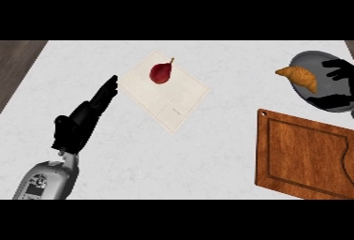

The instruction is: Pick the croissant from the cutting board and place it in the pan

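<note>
White marbled counter spreads under me. My right hand (336, 84) hovers over the grey pan (309, 58), fingers and thumb spread beside the croissant (299, 77), which lies in the pan, off the wooden cutting board (304, 161). It looks light, flaky and crushable: best held across its thick middle. My left hand (86, 117) rests open near a pear (161, 72) on a napkin (173, 105).
</note>
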